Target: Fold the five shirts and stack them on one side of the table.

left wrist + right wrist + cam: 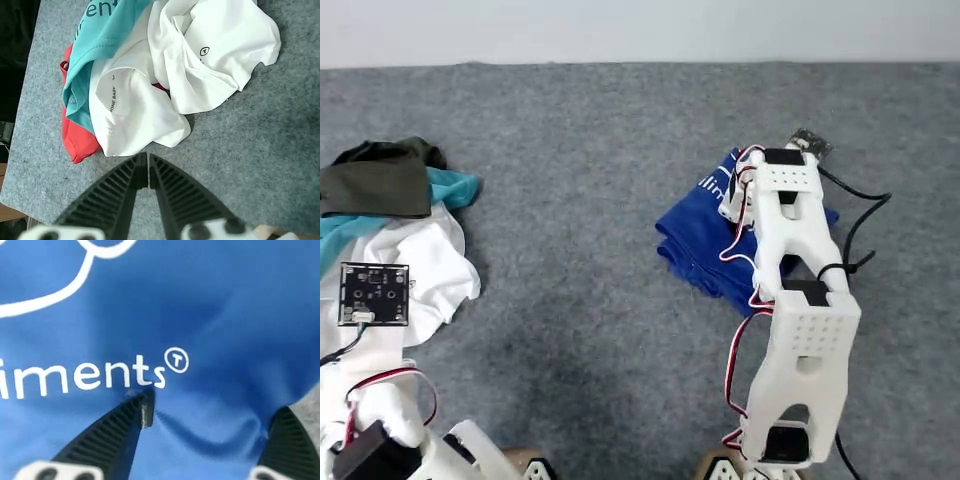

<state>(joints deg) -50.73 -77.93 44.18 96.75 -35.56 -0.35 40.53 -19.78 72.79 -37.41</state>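
The right gripper (215, 427) stands wide open, its ribbed black tips pressed onto the royal-blue cotton shirt with white print (210, 315), which lies bunched directly beneath it on the grey felt table top (590, 330). The left gripper (148, 172) is closed on nothing, with the unfolded heap just ahead of its tips. Risk: closing the right jaws here may pinch several layers at once, and a lift may then drag the whole bundle and undo any fold. A shallow pinch may slip off. Count: one blue shirt. The heap holds one teal jersey shirt (95, 45), one red shirt (75, 140), one dark olive shirt (375, 185), and crumpled white fabric (140, 110). Whether the white fabric is one shirt or two cannot be told.
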